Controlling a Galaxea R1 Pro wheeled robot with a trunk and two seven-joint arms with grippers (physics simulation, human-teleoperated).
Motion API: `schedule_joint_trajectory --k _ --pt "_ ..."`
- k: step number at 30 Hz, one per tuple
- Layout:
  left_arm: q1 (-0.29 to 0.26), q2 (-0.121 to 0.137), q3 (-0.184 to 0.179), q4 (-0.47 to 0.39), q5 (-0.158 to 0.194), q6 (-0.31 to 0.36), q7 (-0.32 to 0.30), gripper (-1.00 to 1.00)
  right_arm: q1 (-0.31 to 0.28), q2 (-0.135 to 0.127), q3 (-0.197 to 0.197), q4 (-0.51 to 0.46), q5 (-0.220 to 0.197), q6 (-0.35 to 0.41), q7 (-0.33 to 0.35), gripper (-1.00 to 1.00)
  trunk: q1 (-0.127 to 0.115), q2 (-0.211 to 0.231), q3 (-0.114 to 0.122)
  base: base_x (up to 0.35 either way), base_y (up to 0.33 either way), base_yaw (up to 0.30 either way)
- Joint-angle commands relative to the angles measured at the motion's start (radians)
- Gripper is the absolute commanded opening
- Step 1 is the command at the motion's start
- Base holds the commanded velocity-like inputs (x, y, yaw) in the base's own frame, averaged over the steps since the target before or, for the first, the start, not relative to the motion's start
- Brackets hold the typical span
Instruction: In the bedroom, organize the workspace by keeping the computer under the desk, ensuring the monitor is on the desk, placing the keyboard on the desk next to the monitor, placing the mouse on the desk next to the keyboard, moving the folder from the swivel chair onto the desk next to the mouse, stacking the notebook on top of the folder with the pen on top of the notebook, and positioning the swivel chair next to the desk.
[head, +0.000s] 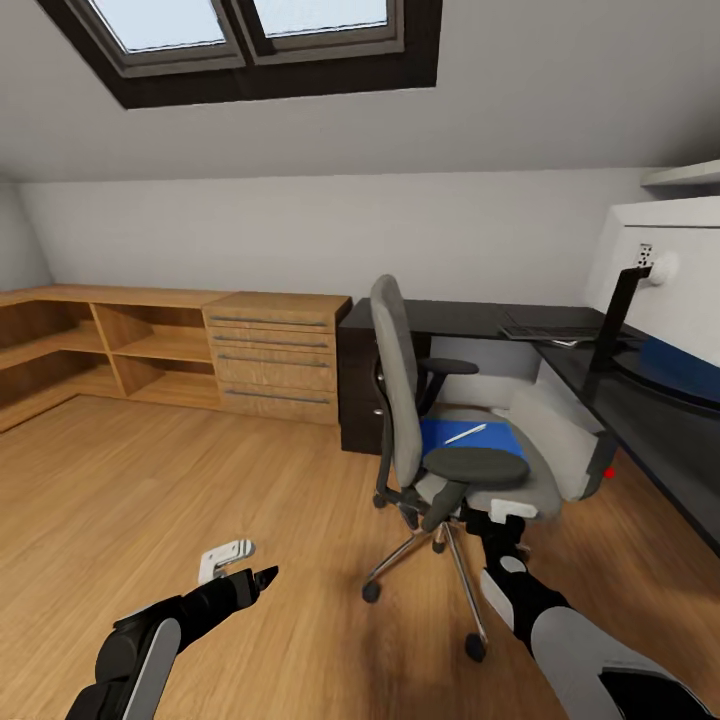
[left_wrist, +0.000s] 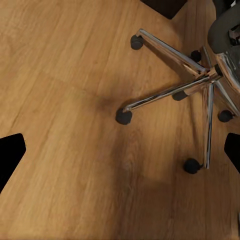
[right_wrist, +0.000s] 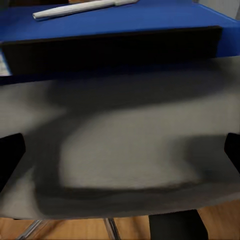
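**At the chair seat, folder just ahead**

Before me stands the swivel chair (head: 470, 440), its grey seat carrying the blue folder (head: 470, 437) with the white pen (head: 465, 433) lying on top. My right pincer (right_wrist: 120, 150) hangs wide open at the seat's front edge, fingertips apart and holding nothing, the folder's dark edge just beyond. My left pincer (head: 262, 577) is low over the wooden floor (head: 180, 480), also spread wide and empty, near the chair's chrome base. Behind the chair runs the black worktop (head: 470, 318), with the keyboard (head: 550, 325) near its corner.
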Motion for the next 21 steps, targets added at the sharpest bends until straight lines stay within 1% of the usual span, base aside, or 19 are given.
schedule_joint_trajectory --k 1,13,21 --pt "-0.001 -0.001 0.003 -0.001 -0.003 0.006 -0.007 1.00 -0.001 0.001 -0.007 0.001 -0.001 -0.005 0.003 1.00 0.000 0.000 -0.001 0.000 0.000 0.058" --pt "-0.001 -0.001 0.003 0.000 -0.003 0.005 -0.007 1.00 -0.001 0.000 -0.007 0.000 -0.001 -0.006 0.002 1.00 0.000 0.000 0.007 0.000 0.000 0.216" --pt "-0.001 -0.001 0.003 0.000 -0.003 0.005 -0.007 1.00 -0.001 -0.001 -0.007 0.000 -0.001 -0.006 0.003 1.00 0.000 0.000 0.007 -0.002 0.000 0.020"
